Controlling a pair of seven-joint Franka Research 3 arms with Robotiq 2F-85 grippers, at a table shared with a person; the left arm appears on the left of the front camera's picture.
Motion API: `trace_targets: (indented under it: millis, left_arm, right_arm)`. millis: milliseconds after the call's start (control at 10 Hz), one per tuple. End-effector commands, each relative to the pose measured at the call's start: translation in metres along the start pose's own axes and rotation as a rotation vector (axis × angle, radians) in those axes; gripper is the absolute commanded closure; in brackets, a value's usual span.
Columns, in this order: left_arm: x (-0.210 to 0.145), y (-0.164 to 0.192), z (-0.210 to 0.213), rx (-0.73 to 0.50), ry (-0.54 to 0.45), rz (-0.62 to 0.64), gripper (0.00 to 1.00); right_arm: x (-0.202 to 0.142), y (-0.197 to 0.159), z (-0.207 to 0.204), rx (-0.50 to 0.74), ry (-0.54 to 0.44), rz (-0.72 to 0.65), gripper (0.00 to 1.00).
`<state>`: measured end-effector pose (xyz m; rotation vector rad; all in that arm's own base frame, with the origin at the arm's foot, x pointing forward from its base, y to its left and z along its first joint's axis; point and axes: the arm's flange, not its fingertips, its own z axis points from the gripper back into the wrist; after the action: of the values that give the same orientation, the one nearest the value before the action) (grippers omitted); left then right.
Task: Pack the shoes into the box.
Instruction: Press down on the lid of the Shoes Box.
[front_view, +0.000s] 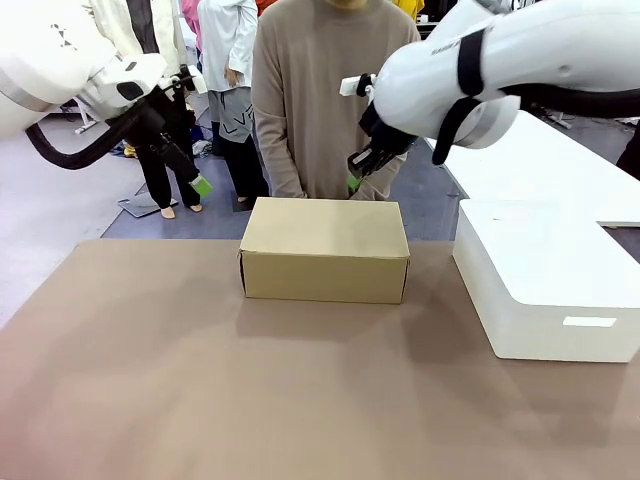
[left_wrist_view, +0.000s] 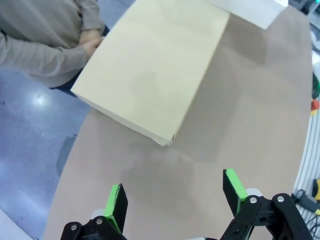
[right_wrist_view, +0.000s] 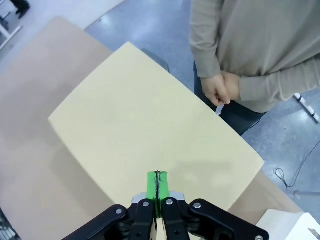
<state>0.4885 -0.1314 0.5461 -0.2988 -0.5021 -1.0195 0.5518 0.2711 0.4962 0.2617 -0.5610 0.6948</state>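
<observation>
Box (front_view: 324, 250) lid down, mid-table near far edge; contents hidden, no print readable on it. Left gripper (left_wrist_view: 174, 195) spread wide, empty, above table off box corner. Right gripper (right_wrist_view: 157, 186) pads pressed together, nothing pinched, over box lid. Person's hands (right_wrist_view: 220, 88) clasped behind box. White box (front_view: 545, 290) partly cut off by frame.

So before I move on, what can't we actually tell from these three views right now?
- Contents of the cardboard box: the shut lid hides the inside in the front view and both wrist views, so whether the shoes are in it cannot be told.
- White box: cut off by the right edge in the front view.
- Person's hands: clasped beyond the cardboard box; the box hides them in the front view.
</observation>
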Motion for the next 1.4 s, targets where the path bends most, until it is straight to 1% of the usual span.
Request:
trace_targets:
  millis: [0, 200, 300, 500, 600, 800, 1100, 1300]
  left_arm:
    - [-0.003, -0.014, 0.006, 0.044, -0.032, 0.058, 0.00]
    - [-0.003, -0.020, 0.013, 0.010, -0.038, 0.042, 0.00]
    - [-0.006, -0.023, 0.018, -0.005, -0.042, 0.050, 0.00]
    - [-0.009, -0.024, 0.020, -0.023, -0.016, 0.075, 0.00]
    - [0.002, -0.020, 0.017, 0.011, -0.025, 0.034, 0.00]
    - [0.002, -0.020, 0.017, 0.011, -0.025, 0.034, 0.00]
    - [0.002, -0.020, 0.017, 0.011, -0.025, 0.034, 0.00]
    - [0.002, -0.020, 0.017, 0.011, -0.025, 0.034, 0.00]
  right_arm:
    - [0.020, -0.002, -0.017, -0.048, 0.007, -0.061, 1.00]
    - [0.022, -0.007, -0.042, -0.052, 0.062, -0.088, 1.00]
    - [0.022, -0.010, -0.056, -0.058, 0.076, -0.111, 1.00]
    - [0.023, -0.012, -0.075, -0.066, 0.093, -0.129, 1.00]
    - [0.022, -0.012, -0.084, -0.079, 0.093, -0.140, 1.00]
    - [0.021, -0.015, -0.101, -0.130, 0.080, -0.169, 1.00]
    - [0.014, -0.012, -0.124, -0.143, 0.121, -0.169, 1.00]
    - [0.011, -0.011, -0.131, -0.137, 0.153, -0.173, 1.00]
